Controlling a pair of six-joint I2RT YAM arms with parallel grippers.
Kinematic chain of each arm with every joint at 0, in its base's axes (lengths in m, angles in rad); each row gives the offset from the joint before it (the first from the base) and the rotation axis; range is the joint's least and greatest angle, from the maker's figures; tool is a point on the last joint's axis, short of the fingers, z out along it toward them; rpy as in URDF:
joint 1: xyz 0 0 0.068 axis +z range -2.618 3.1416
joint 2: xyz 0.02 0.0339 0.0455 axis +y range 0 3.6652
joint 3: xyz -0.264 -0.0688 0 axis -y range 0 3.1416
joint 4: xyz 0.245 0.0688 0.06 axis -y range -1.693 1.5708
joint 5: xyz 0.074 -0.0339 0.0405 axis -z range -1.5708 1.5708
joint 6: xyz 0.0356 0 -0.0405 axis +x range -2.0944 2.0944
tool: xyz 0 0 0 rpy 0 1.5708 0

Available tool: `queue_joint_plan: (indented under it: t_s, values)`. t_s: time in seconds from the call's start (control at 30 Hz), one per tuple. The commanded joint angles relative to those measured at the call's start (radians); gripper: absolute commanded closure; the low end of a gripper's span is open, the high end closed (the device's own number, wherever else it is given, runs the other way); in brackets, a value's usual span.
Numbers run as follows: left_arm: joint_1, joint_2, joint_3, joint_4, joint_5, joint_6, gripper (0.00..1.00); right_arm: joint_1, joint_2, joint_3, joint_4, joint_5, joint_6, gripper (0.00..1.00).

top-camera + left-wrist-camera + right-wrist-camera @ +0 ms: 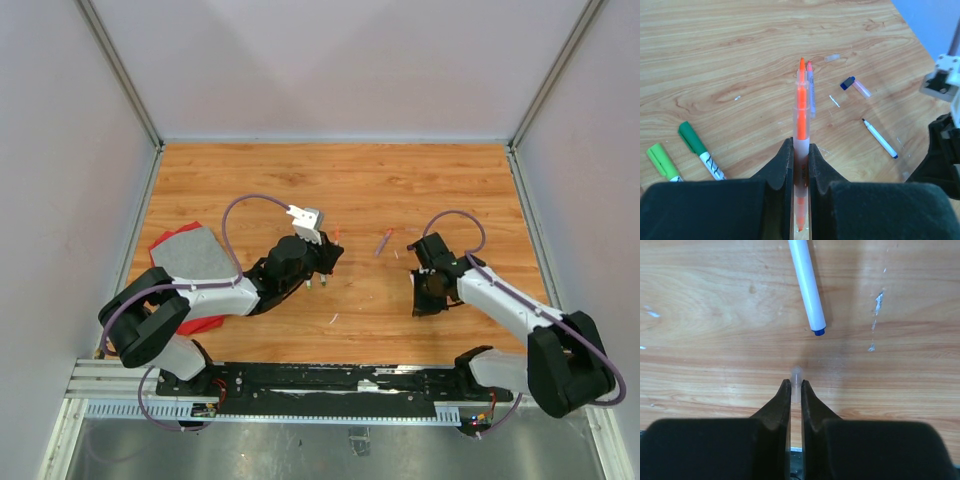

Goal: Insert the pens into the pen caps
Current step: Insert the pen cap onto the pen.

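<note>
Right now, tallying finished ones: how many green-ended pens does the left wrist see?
2, on the table lower left: a dark green pen, and a light green pen left of it. Others may be hidden.

White-black arms (215,292), purple cables (255,196), seemingly matte claws (795,382).

Light-brown wood-grain tabletop (400,190), a few white scuffs. Pale grey panel walls on three sides: back wall (330,60), left wall (50,180), right wall (600,150). Aluminium corner posts (122,75) at far corners. Aluminium rail (100,378) along near edge, grey metal surface (300,450) beyond it. Light even and soft, shadows faint.
</note>
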Motion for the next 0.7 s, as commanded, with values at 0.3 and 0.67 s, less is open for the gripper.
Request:
queue_joint_plan:
  t_s: [0.3,0.67]
  values:
    - [0.002,-0.010,0.014,0.039,0.019,0.042,1.00,-0.008,-0.417,-0.059,0.181,-0.038,-0.064,0.99]
    - [-0.034,0.094,0.134,-0.040,0.039,0.035,0.99,-0.045,-0.602,-0.201,0.514,-0.057,0.055,0.99]
